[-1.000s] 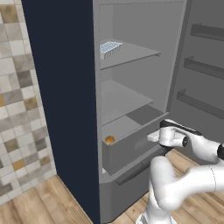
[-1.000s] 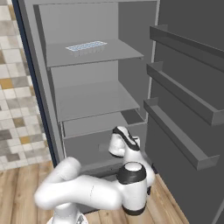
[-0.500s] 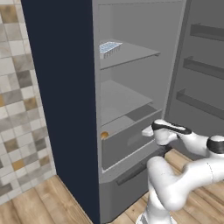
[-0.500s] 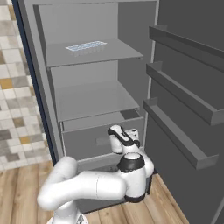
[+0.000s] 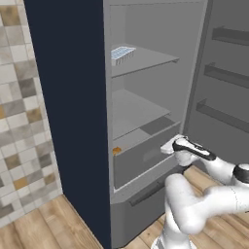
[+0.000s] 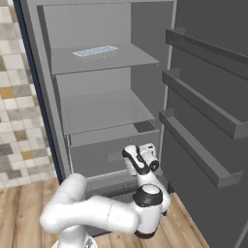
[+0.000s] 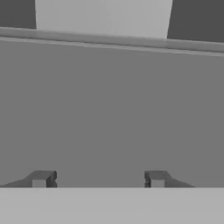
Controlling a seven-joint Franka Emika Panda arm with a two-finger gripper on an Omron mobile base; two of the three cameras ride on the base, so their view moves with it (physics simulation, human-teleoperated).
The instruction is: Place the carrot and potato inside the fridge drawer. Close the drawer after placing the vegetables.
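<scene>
Two fingertips (image 7: 40,178) stand parted, gripping nothing, against the fridge drawer (image 5: 141,158) front; an off-centre push could skew it.

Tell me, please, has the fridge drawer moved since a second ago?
Yes. The fridge drawer has slid inward toward the fridge's dark side wall.

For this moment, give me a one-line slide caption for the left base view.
Gripper at the grey front of the fridge drawer, a small orange item visible inside its left end.
</scene>
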